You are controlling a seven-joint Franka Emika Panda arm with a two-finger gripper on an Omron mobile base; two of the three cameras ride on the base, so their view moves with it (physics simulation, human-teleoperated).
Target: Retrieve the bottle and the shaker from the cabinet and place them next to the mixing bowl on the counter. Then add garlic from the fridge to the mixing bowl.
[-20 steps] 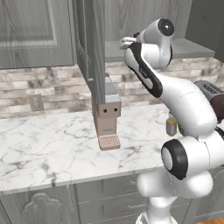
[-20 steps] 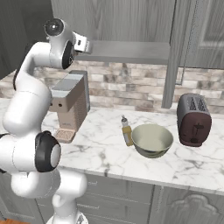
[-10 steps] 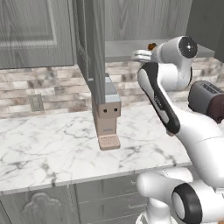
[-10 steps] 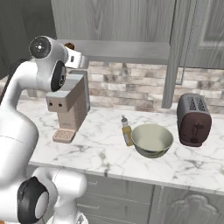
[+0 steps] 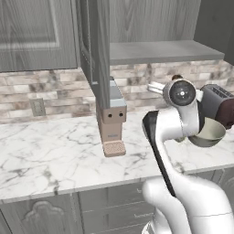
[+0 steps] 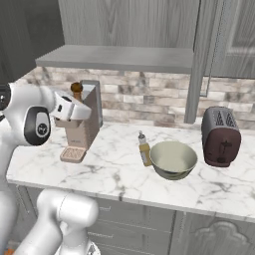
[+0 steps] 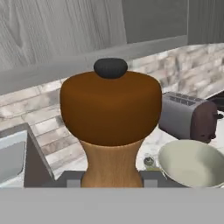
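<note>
A home kitchen — a marble worktop (image 6: 114, 169) over grey drawers, a stone-tile backsplash (image 6: 149, 102), grey wood-grain wall cabinets (image 5: 36, 34), a toaster (image 6: 220, 136) and a coffee machine (image 5: 112, 119).

White marbled table (image 6: 114, 172): coffee machine (image 6: 82, 130) just behind the claw (image 6: 74, 107); off to claw's right, bottle (image 6: 144, 149) touching mixing bowl (image 6: 174, 160), toaster (image 6: 220, 136) beyond; cabinet shelf (image 6: 117, 57) above, bare

Arm bent, raised above counter height; hand (image 6: 75, 97) clamped shut on shaker (image 7: 110, 118).
</note>
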